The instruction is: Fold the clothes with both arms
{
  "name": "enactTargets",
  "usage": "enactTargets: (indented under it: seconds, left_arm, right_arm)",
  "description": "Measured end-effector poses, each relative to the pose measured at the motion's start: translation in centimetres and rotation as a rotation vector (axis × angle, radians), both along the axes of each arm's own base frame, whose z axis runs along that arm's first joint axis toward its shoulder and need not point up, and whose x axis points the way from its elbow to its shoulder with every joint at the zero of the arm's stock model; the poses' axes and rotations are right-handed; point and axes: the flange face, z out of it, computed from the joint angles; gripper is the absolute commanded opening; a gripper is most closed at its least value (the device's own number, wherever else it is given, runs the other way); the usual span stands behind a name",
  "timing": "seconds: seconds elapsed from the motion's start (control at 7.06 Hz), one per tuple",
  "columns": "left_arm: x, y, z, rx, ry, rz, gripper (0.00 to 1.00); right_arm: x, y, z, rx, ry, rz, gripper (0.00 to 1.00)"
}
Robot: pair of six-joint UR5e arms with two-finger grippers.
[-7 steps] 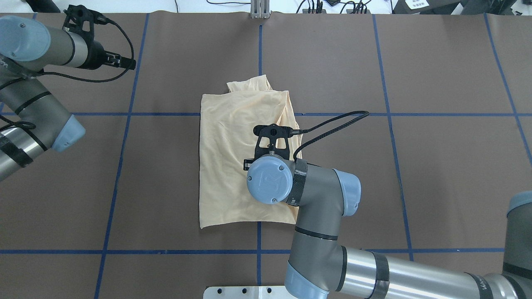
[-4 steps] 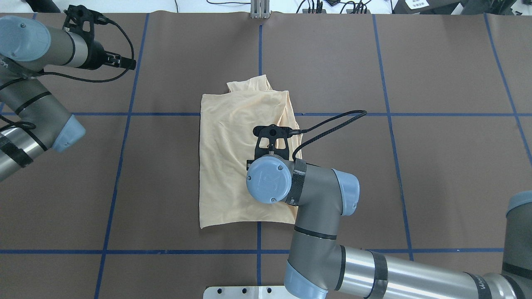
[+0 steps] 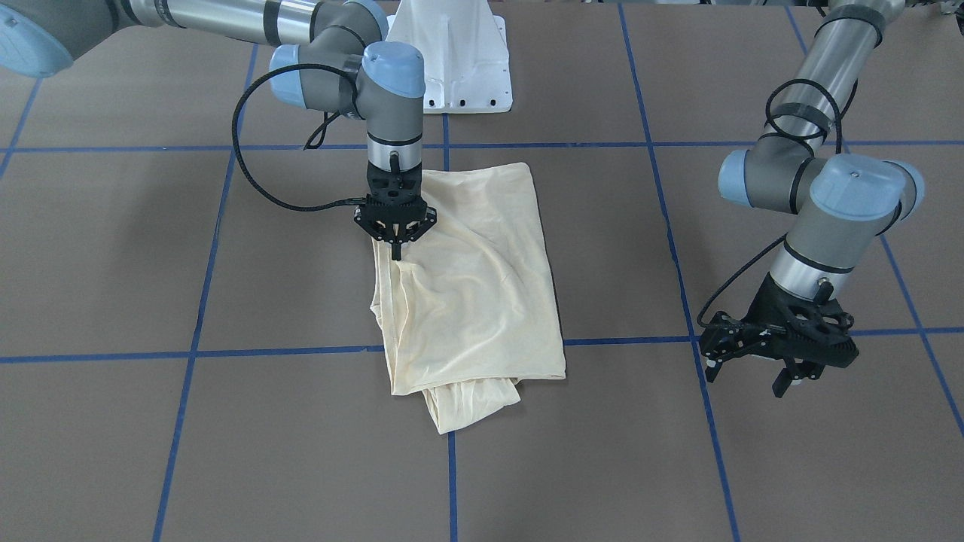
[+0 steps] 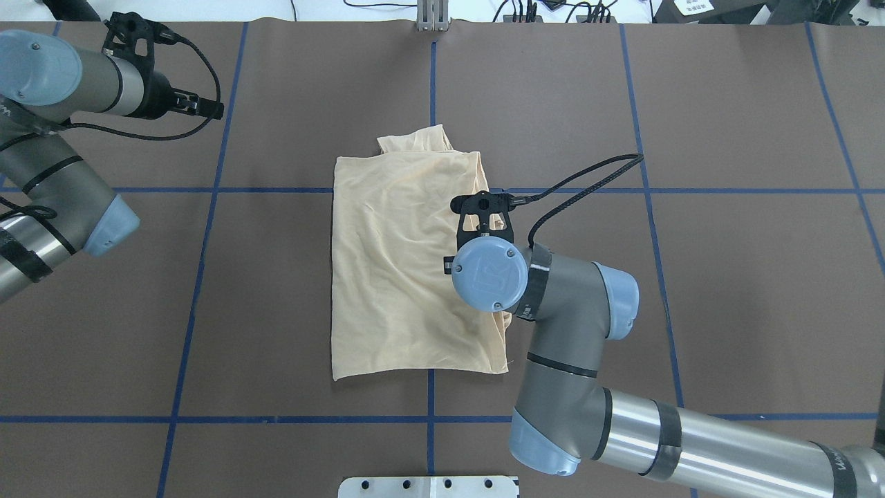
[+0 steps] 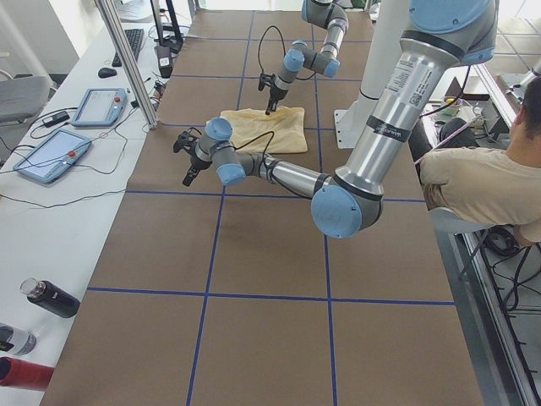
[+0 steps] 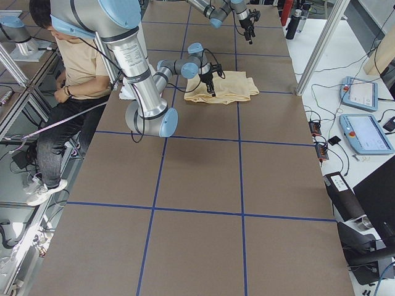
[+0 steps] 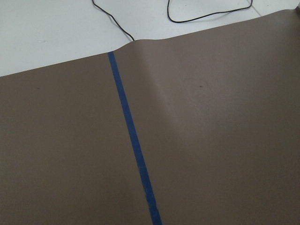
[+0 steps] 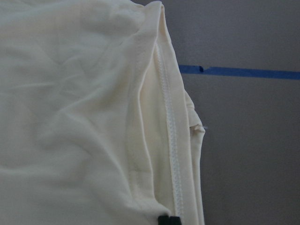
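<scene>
The clothes are one pale yellow shirt (image 4: pixel 394 270), folded into a tall rectangle at the table's middle with a bunched end sticking out at the far edge (image 3: pixel 467 406). No print shows. My right gripper (image 3: pixel 396 252) points straight down at the shirt's right long edge, fingers shut, tips touching the fabric. In the right wrist view one black fingertip (image 8: pixel 168 219) sits on the stitched hem of the shirt (image 8: pixel 84 117). From overhead the wrist hides these fingers. My left gripper (image 3: pixel 749 376) hangs open and empty over bare table at the far left (image 4: pixel 211 107), well away from the shirt.
Blue tape lines (image 4: pixel 207 190) grid the brown table cover. The white pedestal base (image 3: pixel 452 60) stands at the robot's side. A metal post (image 4: pixel 432 17) rises at the far edge. A seated person (image 5: pixel 490 178) is beside the robot. Tablets (image 5: pixel 51 156) lie on the side bench.
My right arm has shifted slightly right and farther, and its gripper, already near the shirt's right edge, has closed from partly open to shut. The shirt's outline and the left arm are about the same.
</scene>
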Motion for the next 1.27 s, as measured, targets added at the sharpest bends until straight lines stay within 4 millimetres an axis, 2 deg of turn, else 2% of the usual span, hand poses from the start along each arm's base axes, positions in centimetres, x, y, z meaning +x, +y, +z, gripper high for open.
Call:
enactTargets:
  seconds: [0.14,0.28,0.42,0.71,0.85,0.99,1.13,1.27]
  left_arm:
    - [0.0,0.0,0.0,-0.010,0.008,-0.008,1.00]
    - [0.0,0.1,0.0,-0.020,0.020,-0.017,1.00]
    - [0.0,0.1,0.0,-0.021,0.027,-0.021,1.00]
    - [0.1,0.2,-0.1,-0.021,0.033,-0.018,1.00]
    - [0.2,0.4,-0.7,-0.021,0.046,-0.003,1.00]
    - [0.1,1.0,-1.6,-0.030,0.073,0.014,1.00]
    - [0.4,2.5,-2.6,-0.047,0.109,0.024,1.00]
    - [2.0,5.9,-4.0,-0.065,0.158,0.052,1.00]
  right_arm:
    - [1.3,0.3,1.3,0.007,0.010,-0.011,0.00]
    - [2.0,0.7,2.1,0.009,0.016,-0.018,0.06]
    - [2.1,1.1,2.5,0.010,0.019,-0.021,0.99]
    - [2.0,1.4,2.3,0.008,0.011,-0.016,1.00]
    - [2.5,0.9,1.3,0.013,-0.005,-0.009,1.00]
    - [3.8,0.0,0.1,0.013,-0.033,-0.004,1.00]
    - [5.3,-0.5,-1.1,0.006,-0.067,-0.008,1.00]
    - [7.0,-0.3,-1.8,0.005,-0.098,-0.010,1.00]
